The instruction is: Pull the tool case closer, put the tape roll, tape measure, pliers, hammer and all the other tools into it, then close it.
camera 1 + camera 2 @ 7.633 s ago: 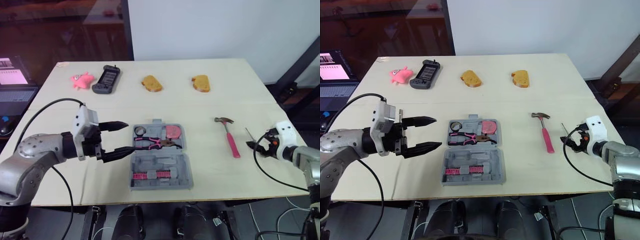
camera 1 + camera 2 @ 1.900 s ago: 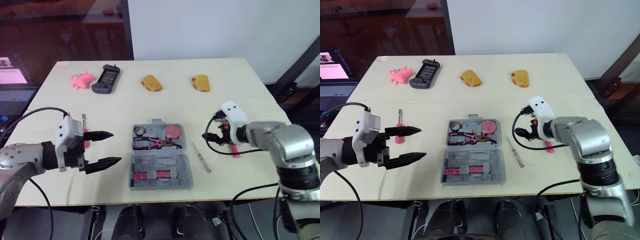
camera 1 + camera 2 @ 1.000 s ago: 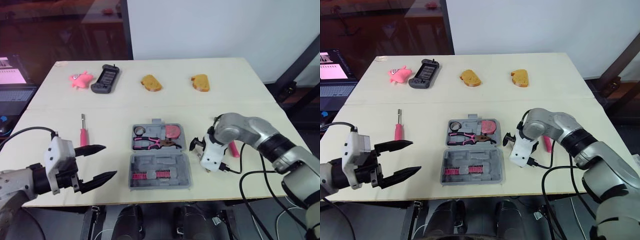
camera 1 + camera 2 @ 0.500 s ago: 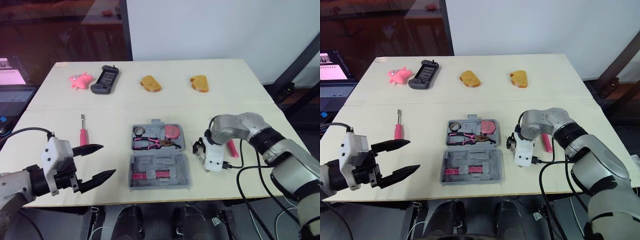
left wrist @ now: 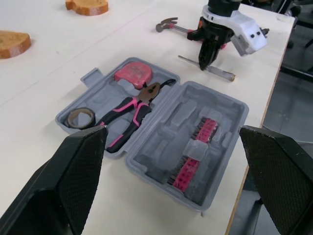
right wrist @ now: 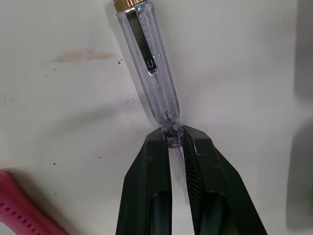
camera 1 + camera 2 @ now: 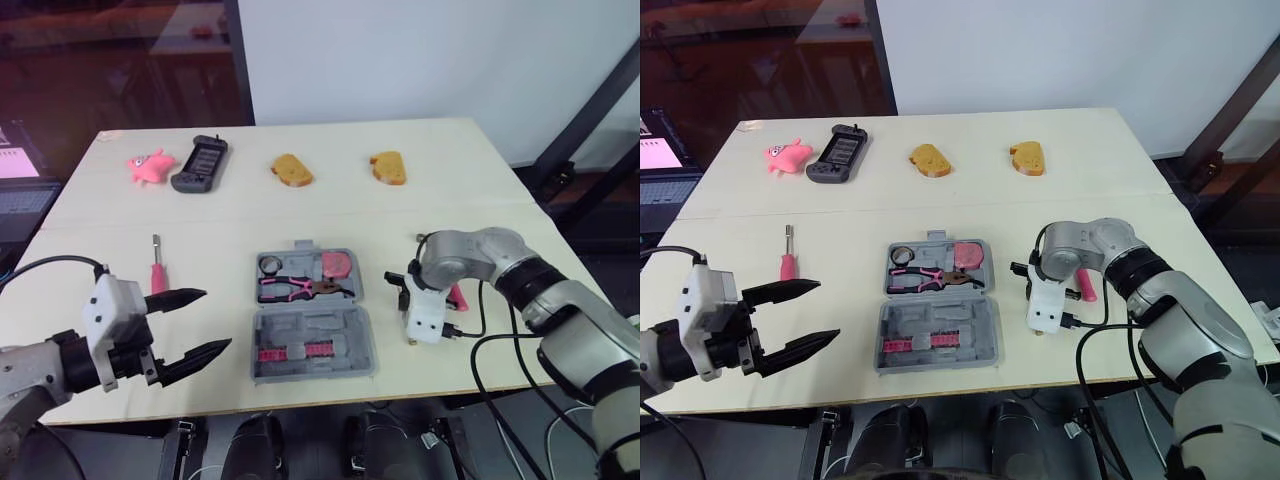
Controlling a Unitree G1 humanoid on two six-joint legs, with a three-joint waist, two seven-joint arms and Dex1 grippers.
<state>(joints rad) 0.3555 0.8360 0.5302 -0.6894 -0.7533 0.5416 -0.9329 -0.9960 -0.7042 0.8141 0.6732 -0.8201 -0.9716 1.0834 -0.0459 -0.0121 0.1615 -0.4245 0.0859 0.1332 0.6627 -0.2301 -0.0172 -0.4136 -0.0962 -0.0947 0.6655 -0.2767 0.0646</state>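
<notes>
— Pinching anything, the right gripper (image 6: 172, 134)?
— Yes — clamped on the clear tester screwdriver (image 6: 154, 83), flat on the tabletop (image 7: 480, 200) between the open tool case (image 7: 300, 325) and the right edge; the left gripper (image 7: 215, 320) gapes empty near the front-left corner.

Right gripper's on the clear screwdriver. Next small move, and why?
Probably a short straight lift: the right gripper pinches the clear screwdriver at its handle's neck, and it lies flat on the table beside the open tool case.

No readable text, labels or numbers anywhere.
</notes>
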